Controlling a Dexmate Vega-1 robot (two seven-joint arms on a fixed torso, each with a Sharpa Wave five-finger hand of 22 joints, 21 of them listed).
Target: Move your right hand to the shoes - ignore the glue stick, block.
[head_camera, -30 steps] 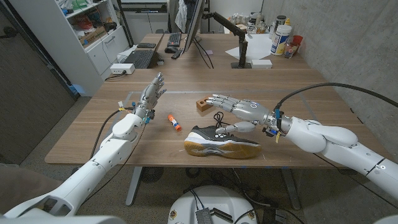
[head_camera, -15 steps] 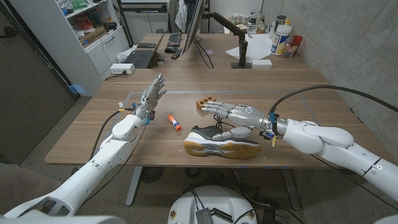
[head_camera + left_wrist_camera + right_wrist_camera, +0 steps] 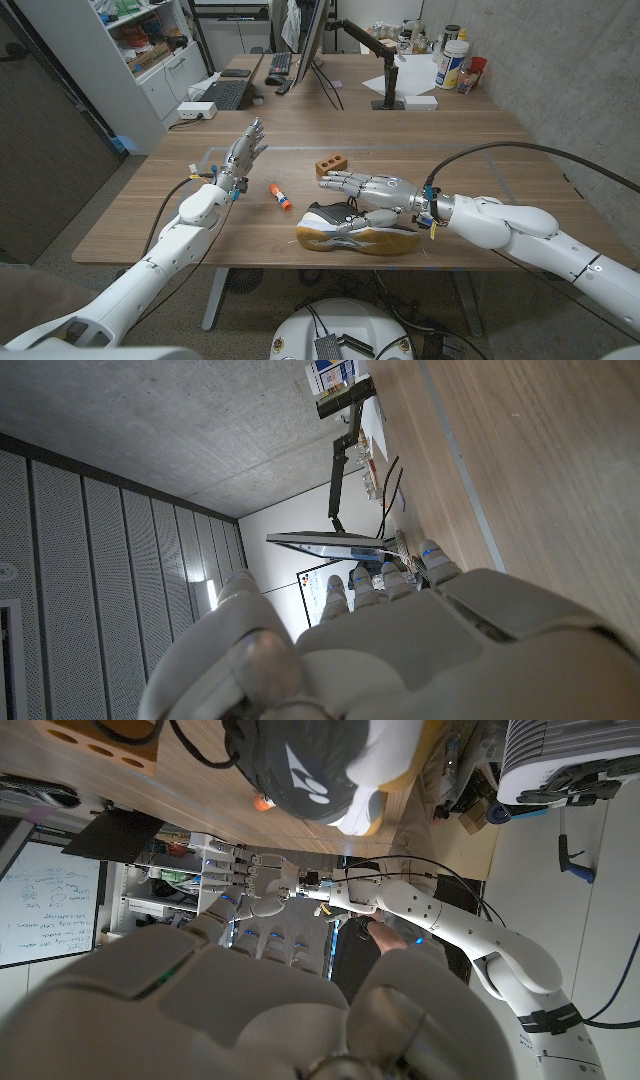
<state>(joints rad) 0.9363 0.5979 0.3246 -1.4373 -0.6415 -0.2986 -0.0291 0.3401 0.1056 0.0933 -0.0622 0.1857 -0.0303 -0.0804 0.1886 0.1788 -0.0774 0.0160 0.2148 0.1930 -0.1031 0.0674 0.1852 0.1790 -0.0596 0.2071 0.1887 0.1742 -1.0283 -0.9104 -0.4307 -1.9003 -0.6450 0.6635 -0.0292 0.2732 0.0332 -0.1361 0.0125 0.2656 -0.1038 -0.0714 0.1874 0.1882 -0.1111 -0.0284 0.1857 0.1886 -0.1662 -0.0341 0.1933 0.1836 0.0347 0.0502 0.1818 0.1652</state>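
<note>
Right hand [image 3: 372,190] hovering spread and holding nothing directly over black shoe [image 3: 356,228], shoe lying on wooden table [image 3: 470,160], concrete wall [image 3: 575,70] standing beside.

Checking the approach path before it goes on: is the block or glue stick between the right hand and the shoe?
No. The right hand hovers right over the shoe. The block sits beyond its fingertips, the glue stick off toward the left hand.

The right hand [image 3: 250,1010] reaches out with fingers apart toward the black sneaker [image 3: 310,770]; the wooden block [image 3: 100,745] lies beside it; the left hand [image 3: 245,880] is raised beyond.
</note>
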